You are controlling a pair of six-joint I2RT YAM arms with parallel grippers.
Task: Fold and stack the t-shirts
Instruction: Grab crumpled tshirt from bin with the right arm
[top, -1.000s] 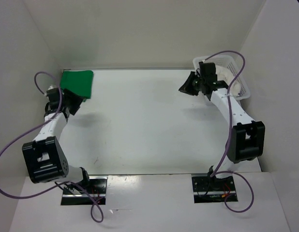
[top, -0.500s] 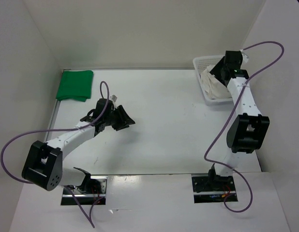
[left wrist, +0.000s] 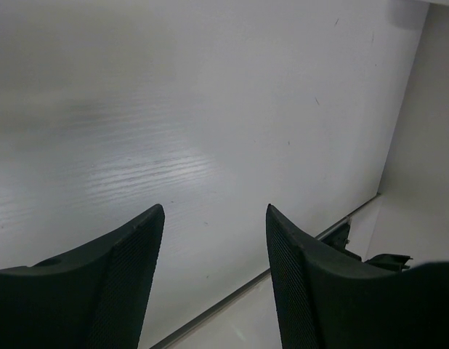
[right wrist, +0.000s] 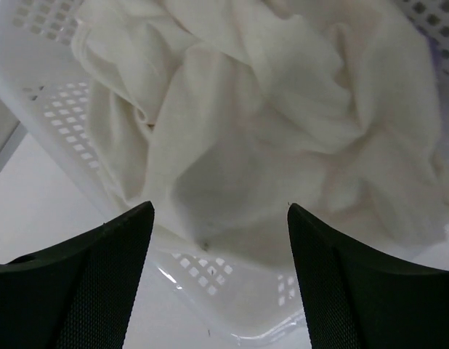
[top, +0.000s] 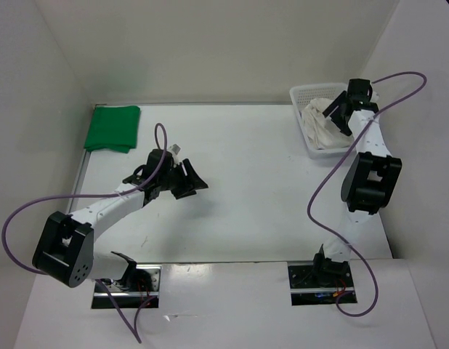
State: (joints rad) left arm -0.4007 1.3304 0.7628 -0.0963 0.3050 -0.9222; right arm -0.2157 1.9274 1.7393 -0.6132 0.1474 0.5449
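Note:
A folded bright green t-shirt point(top: 113, 129) lies at the table's far left corner. A crumpled white t-shirt point(top: 320, 128) fills the white mesh basket point(top: 300, 94) at the far right. My right gripper point(top: 340, 115) hangs open just above that basket. In the right wrist view the white t-shirt point(right wrist: 261, 109) bulges over the basket wall point(right wrist: 50, 109), and my right gripper point(right wrist: 219, 206) has nothing between its fingers. My left gripper point(top: 195, 182) is open over bare table left of centre, well away from the green t-shirt. The left wrist view shows my left gripper point(left wrist: 213, 211) empty.
White walls close in the table on the left, back and right. The table's metal edge strip point(left wrist: 282, 273) and a base bracket point(left wrist: 370, 258) show beyond the left fingers. Purple cables point(top: 399, 76) loop off both arms.
The left arm has left the green t-shirt in the corner and swung out over the middle of the table. The right arm has turned to the basket and its jaws have opened wide.

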